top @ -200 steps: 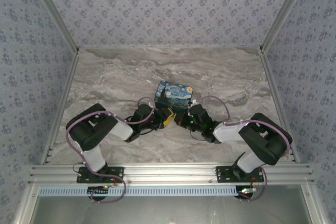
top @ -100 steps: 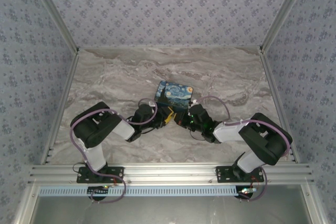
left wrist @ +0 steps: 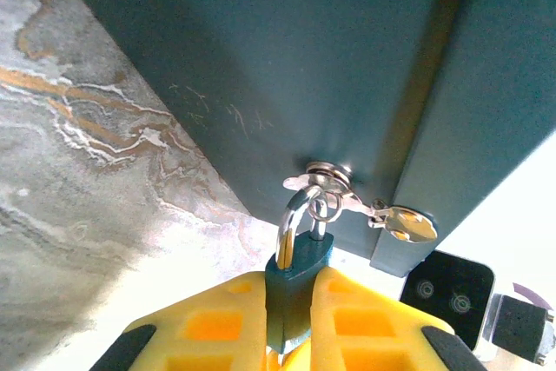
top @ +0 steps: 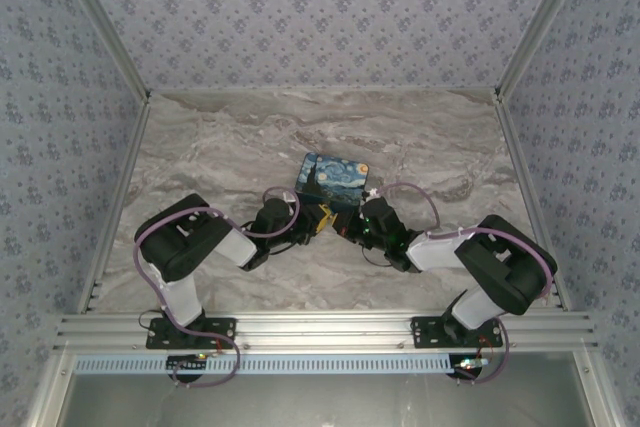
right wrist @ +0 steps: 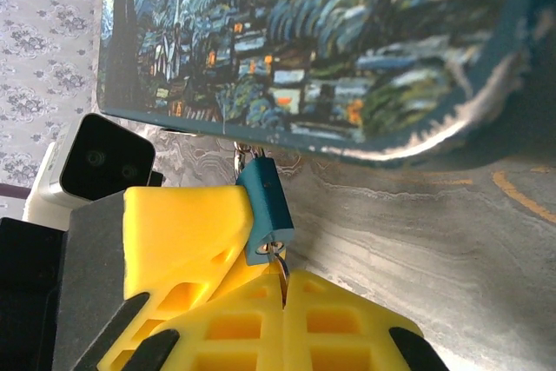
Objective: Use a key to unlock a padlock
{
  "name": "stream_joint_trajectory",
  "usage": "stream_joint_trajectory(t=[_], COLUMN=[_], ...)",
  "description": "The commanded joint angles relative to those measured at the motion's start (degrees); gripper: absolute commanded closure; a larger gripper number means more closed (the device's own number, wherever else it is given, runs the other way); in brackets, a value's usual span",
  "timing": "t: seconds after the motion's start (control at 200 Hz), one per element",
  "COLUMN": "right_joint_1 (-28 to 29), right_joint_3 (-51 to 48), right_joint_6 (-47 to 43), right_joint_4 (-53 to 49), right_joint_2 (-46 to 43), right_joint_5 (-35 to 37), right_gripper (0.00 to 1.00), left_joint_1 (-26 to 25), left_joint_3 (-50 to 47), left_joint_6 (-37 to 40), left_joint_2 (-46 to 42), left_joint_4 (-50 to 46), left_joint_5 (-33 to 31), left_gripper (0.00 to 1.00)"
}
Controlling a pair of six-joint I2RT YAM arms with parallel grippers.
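The padlock (left wrist: 300,260) is clamped by the left pincer (left wrist: 292,310). The key (right wrist: 282,268), pinched in the closed right pincer (right wrist: 284,291), is met end-on at its keyhole.

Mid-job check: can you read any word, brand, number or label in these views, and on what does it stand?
No readable text in these views.
padlock: plain teal faces, no brand or number visible.
key: thin edge-on sliver, too small to show any stamp.
painted box: starry-night picture, no lettering; its dark side in the left wrist view carries faint scratches, not writing.
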Motion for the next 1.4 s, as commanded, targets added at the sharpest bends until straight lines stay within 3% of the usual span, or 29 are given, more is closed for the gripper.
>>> stream_joint_trajectory(t=[0.0,0.295,0.53,0.864,1.024,1.139,1.269,1.394], right_joint_1=[0.3,0.0,-1.5,1.8,8.0,12.5,14.8,14.9], right_joint_3=[0.8,0.1,0.0,5.7,10.3,9.7,5.5,1.9], right_joint_6=[0.2,-2.8,-13.1,-52.3,-68.4,-82.5,-98.0,-104.9], right_joint_4=[1.1,-1.0,-14.4,-33.7,-40.2,-38.2,-31.7,-23.1], right_joint_2=[-1.0,-3.4,-10.6,-22.1,-21.8,-20.6,-19.1,-16.7], right_joint_5=[-1.2,-0.1,2.4,12.7,24.3,32.0,34.8,36.5], right_gripper=[0.98,0.74,0.54,0.35,0.31,0.31,0.3,0.3], left_joint_1=[-0.5,-0.4,-0.2,0.1,0.3,0.5,0.6,0.7], left_joint_3=[1.1,1.5,2.1,2.7,2.8,2.8,2.8,2.7], left_joint_6=[1.3,2.2,2.9,2.5,2.2,2.0,1.9,1.7], left_joint_2=[-1.3,-2.8,-4.0,-5.8,-6.0,-6.1,-6.3,-6.5], left_joint_4=[-0.8,-2.9,-4.9,-7.5,-7.8,-7.8,-8.0,-8.1], left_joint_5=[-1.3,-1.6,-1.3,-0.7,-0.5,-0.3,-0.1,0.2], left_gripper=[0.88,0.89,0.89,0.89,0.89,0.89,0.89,0.89])
